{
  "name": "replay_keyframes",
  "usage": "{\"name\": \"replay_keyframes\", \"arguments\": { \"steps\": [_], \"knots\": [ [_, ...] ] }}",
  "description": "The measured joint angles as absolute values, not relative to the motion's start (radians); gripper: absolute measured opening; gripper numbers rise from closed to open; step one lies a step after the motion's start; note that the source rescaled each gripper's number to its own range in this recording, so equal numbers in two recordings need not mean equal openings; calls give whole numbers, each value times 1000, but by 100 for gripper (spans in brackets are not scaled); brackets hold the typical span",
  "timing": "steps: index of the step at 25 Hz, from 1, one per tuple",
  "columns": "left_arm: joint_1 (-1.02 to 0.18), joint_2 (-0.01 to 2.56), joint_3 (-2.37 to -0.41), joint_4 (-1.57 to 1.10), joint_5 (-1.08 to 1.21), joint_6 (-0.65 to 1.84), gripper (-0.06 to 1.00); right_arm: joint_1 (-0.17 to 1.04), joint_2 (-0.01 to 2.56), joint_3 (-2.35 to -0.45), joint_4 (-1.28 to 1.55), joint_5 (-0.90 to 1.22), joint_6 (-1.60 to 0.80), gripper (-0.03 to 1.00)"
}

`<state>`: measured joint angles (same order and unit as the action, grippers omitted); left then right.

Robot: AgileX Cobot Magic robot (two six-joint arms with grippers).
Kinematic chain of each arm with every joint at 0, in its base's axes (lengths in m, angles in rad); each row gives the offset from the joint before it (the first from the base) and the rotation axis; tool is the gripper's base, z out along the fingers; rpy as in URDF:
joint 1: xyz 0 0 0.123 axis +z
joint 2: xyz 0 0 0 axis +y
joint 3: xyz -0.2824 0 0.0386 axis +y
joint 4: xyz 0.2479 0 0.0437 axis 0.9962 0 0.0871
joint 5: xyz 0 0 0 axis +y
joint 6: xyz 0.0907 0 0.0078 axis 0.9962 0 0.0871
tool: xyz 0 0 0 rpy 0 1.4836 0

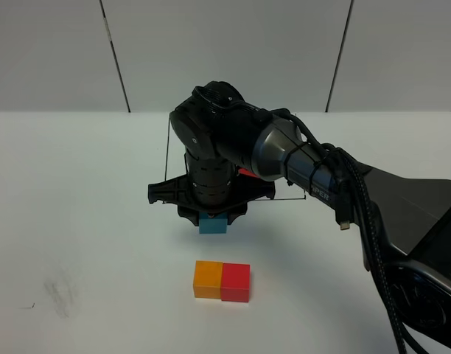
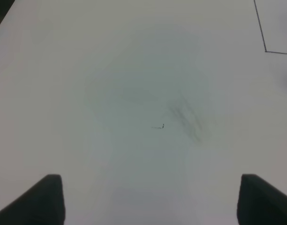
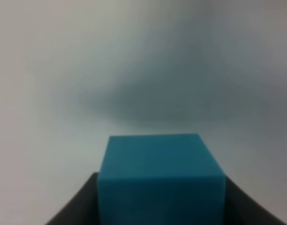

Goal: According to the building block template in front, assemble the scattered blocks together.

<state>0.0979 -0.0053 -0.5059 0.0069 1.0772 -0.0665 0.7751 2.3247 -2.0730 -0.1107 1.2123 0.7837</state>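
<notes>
The right gripper point(image 1: 213, 218) is closed on the light blue cube point(image 1: 213, 225), pinched between its two dark fingers point(image 3: 73, 206) and hanging clear of the white table point(image 1: 78, 221). Nearer, the orange cube point(image 1: 208, 279) and the red cube point(image 1: 236, 282) sit touching, orange on the left. Behind the arm, only a red sliver of the building block template point(image 1: 245, 172) and its thin black outline point(image 1: 166, 144) show. The left gripper point(image 2: 148, 201) is spread wide, holding nothing.

Orange cube point(image 1: 208, 279) and red cube point(image 1: 236, 283) touch side by side on desk point(image 1: 100, 221). Blue cube point(image 1: 213, 224) gripped in right hand point(image 1: 213, 218), just behind them. Template point(image 1: 245, 172) mostly hidden.
</notes>
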Motion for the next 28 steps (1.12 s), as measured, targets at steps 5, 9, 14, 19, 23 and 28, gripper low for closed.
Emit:
{"name": "replay_keyframes", "arguments": {
  "steps": [5,9,14,19,23,28],
  "knots": [
    [98,-5,-506,7,1077,-67,63,775,2309,-2008,-113,1214,779,0],
    [98,-5,-506,7,1077,-68,63,775,2284,-1961,-115,1218,788,0],
    [98,-5,-506,7,1077,-68,63,798,2272,-1961,-119,1217,799,0],
    [98,-5,-506,7,1077,-68,63,825,2272,-1956,-111,1172,832,0],
    [98,-5,-506,7,1077,-68,63,825,2272,-1956,-113,1139,866,0],
    [98,-5,-506,7,1077,-68,63,825,2272,-1956,-114,1124,903,0]
  ]
}}
